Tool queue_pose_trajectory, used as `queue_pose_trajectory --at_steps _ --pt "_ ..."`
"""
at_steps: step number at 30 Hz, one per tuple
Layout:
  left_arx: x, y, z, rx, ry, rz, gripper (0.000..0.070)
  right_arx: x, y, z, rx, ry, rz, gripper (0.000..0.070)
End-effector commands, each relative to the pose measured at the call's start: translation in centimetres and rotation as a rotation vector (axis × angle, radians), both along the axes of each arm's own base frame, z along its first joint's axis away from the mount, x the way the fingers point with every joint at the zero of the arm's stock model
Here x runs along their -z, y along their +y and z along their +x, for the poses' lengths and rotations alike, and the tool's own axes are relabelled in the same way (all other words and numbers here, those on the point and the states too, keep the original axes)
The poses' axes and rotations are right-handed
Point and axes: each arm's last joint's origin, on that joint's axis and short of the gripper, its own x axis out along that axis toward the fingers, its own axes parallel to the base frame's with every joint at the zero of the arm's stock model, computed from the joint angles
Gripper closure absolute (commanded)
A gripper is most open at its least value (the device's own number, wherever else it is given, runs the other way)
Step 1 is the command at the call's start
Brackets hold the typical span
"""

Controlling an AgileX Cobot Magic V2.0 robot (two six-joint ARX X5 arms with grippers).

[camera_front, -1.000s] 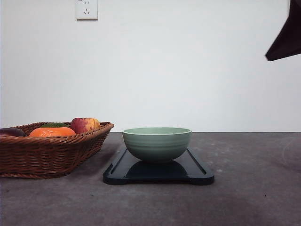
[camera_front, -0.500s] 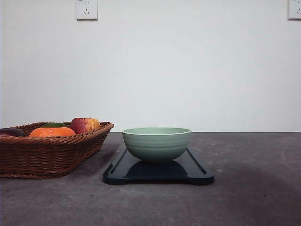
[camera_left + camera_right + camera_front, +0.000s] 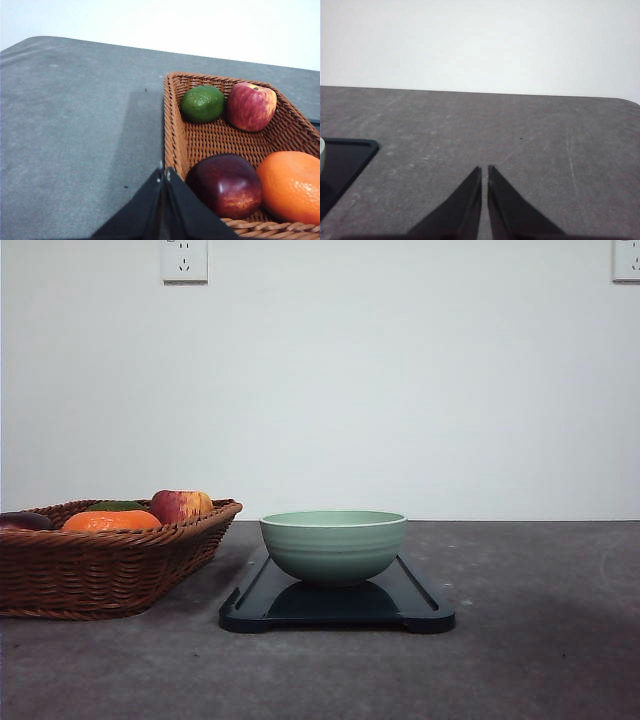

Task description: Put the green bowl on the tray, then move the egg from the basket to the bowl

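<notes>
sitting upright on the tray (image 3: 420, 605), rim up, the green bowl (image 3: 333, 545) is centred; tray's long axis runs away from me. my right gripper (image 3: 484, 172) is clenched empty beside the tray; left gripper (image 3: 164, 175) clenched at the basket (image 3: 175, 135) rim

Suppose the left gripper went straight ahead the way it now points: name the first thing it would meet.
Most likely the basket: the shut left gripper points at its near corner and left wall. The dark red-purple fruit lies just beside that line, so it might be brushed instead; depth is unclear.
</notes>
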Motion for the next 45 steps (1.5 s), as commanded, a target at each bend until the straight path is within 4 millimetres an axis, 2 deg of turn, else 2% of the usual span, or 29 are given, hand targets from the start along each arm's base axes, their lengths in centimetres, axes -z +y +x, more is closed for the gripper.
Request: queue_pose_trajectory --at_steps 1,45 --pt "0.7 0.04 0.08 -0.007 0.024 0.001 0.07 0.04 -0.01 0.03 0.001 -0.007 0.02 0.0685" --pt "0.7 0.04 0.08 -0.007 0.024 0.001 0.07 -0.02 -0.01 0.03 0.002 -0.012 0.02 0.0685"
